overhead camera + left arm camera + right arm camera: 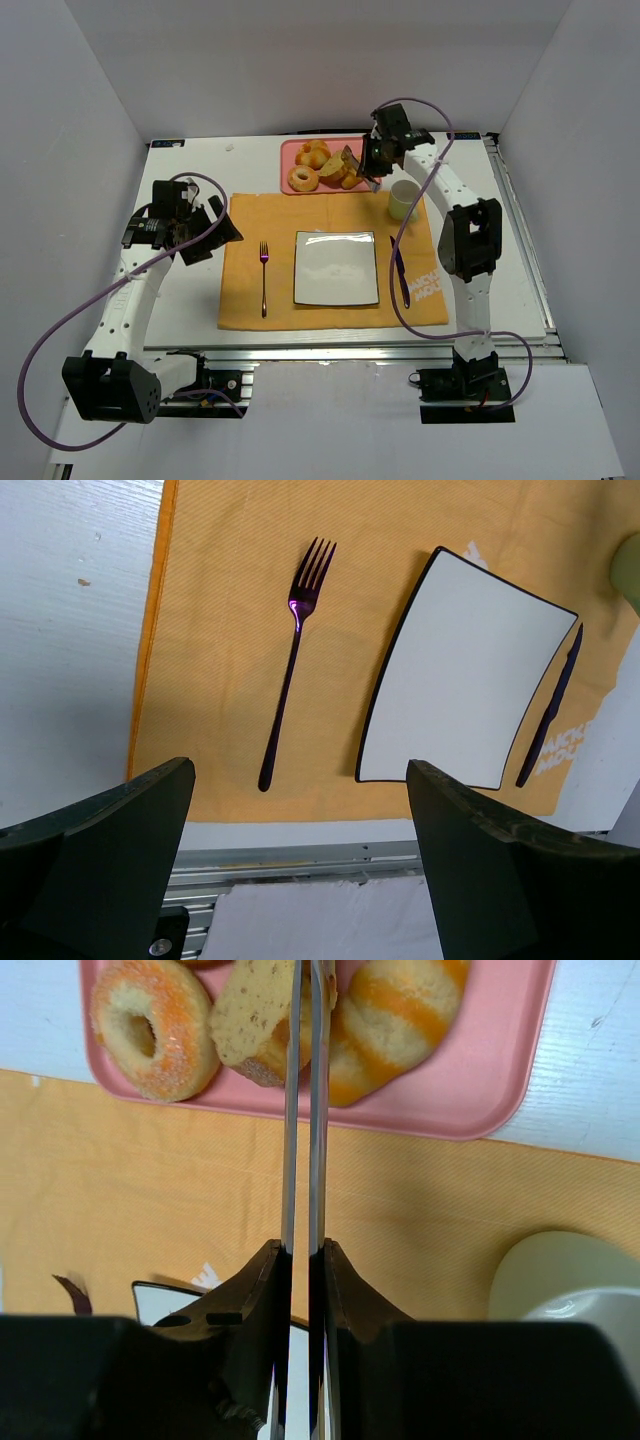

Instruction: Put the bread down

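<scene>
1. The mat (220, 630) is seen to be woven cloth, matt and finely ribbed.
2. The fork (290, 660) is shown as polished metal with a glossy purple sheen.
3. The plate (460, 680) is finished smooth and glossy.
4. The tray (480, 1080) is seen as smooth plastic, faintly shiny.
5. The bread (258, 1010) is shown porous and matt on its cut face; the donut (150, 1020) is coated in a rough, sugary grain.
6. The cup (560, 1270) is finished smooth.
7. The fingers (100, 860) of the left gripper (300, 770) are seen as matt black plastic.
8. The table (60, 630) is painted matt white.

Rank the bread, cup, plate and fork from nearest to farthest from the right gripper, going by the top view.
1. bread, at the right gripper's fingers.
2. cup, just to its right.
3. plate, nearer the arm bases.
4. fork, left of the plate.
</scene>
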